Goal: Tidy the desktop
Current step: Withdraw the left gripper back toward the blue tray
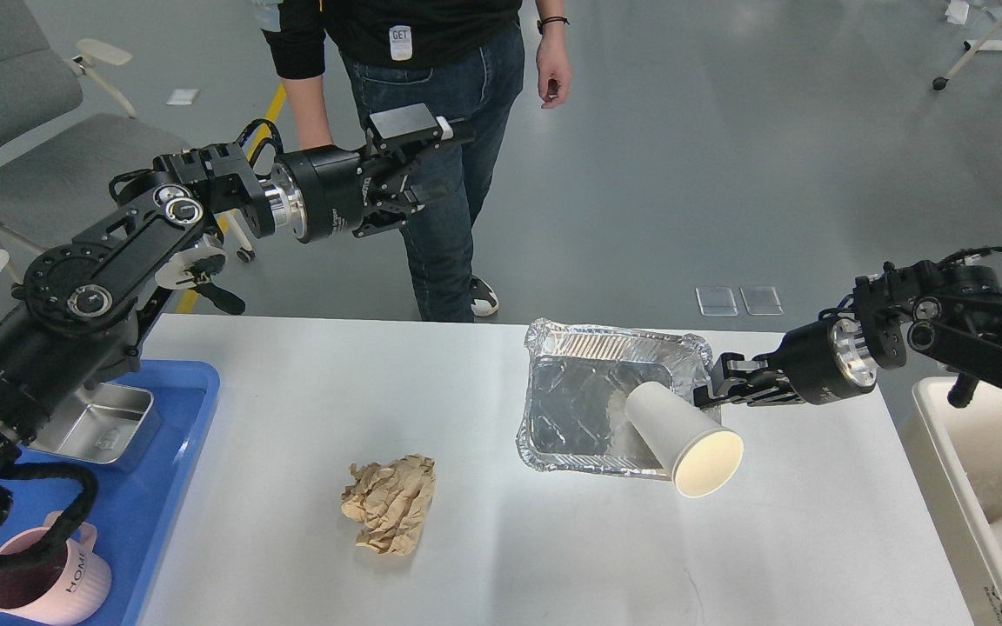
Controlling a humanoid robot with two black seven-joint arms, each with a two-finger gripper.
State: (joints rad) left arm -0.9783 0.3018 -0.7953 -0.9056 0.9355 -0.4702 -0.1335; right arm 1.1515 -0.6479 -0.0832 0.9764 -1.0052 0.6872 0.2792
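Note:
The white desktop (310, 409) fills the lower view. A silver foil tray (579, 404) lies right of its middle, with a white paper cup (684, 430) lying tilted across the tray's front right corner, mouth toward me. My right gripper (710, 393) is shut on the tray's right rim. My left gripper (431, 148) is open and empty, raised high beyond the table's far edge. A crumpled brown paper ball (390, 504) lies on the desktop near the front middle.
A blue tray (179, 452) at the left edge holds a metal tin (101, 422) and a pink mug (49, 582). A cream bin (945, 452) stands off the right edge. A person (440, 174) stands beyond the far edge. A grey chair (49, 148) is far left.

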